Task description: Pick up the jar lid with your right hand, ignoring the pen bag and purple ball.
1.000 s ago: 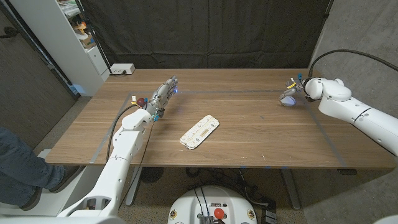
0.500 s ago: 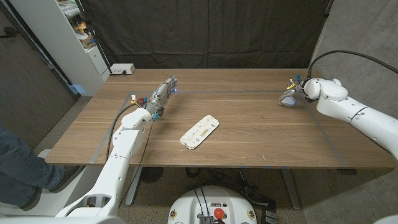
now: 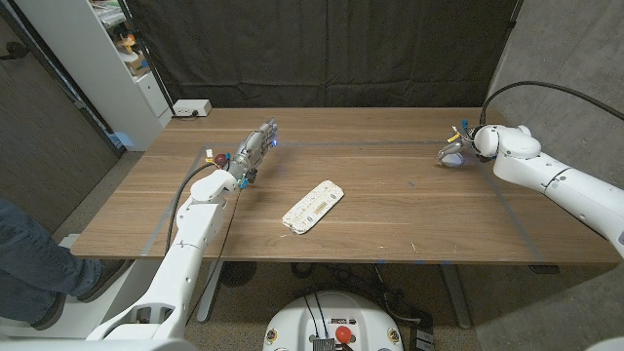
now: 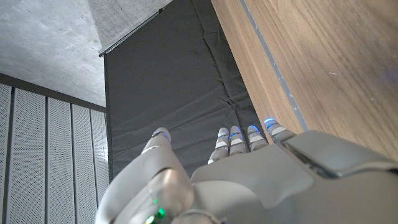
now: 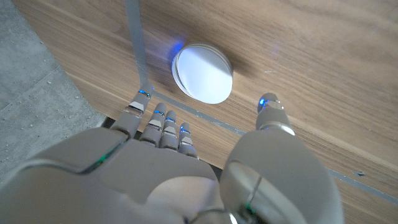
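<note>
The jar lid [image 5: 202, 73] is a white round disc lying flat on the wood beside a grey tape line. My right hand [image 5: 186, 168] hovers just over it with nothing in it, fingers [image 5: 158, 121] on one side and thumb on the other. In the head view this hand [image 3: 456, 146] is at the table's far right, with the lid partly covered beneath it. The pen bag [image 3: 313, 207], a white patterned pouch, lies at the table's middle. My left hand [image 3: 255, 149] stays at the back left with fingers stretched out and holds nothing; in its wrist view the fingers [image 4: 239, 137] reach past the table edge.
A small white box [image 3: 191, 107] sits at the table's back left corner. A white shelf unit [image 3: 117, 58] stands beyond the left side. A person's leg in jeans [image 3: 34, 258] is at the left edge. Tape lines [image 3: 351, 143] mark out the table [image 3: 390, 219].
My right hand has crept slightly leftward and down, over the lid. The left arm and the pen bag have not moved.
</note>
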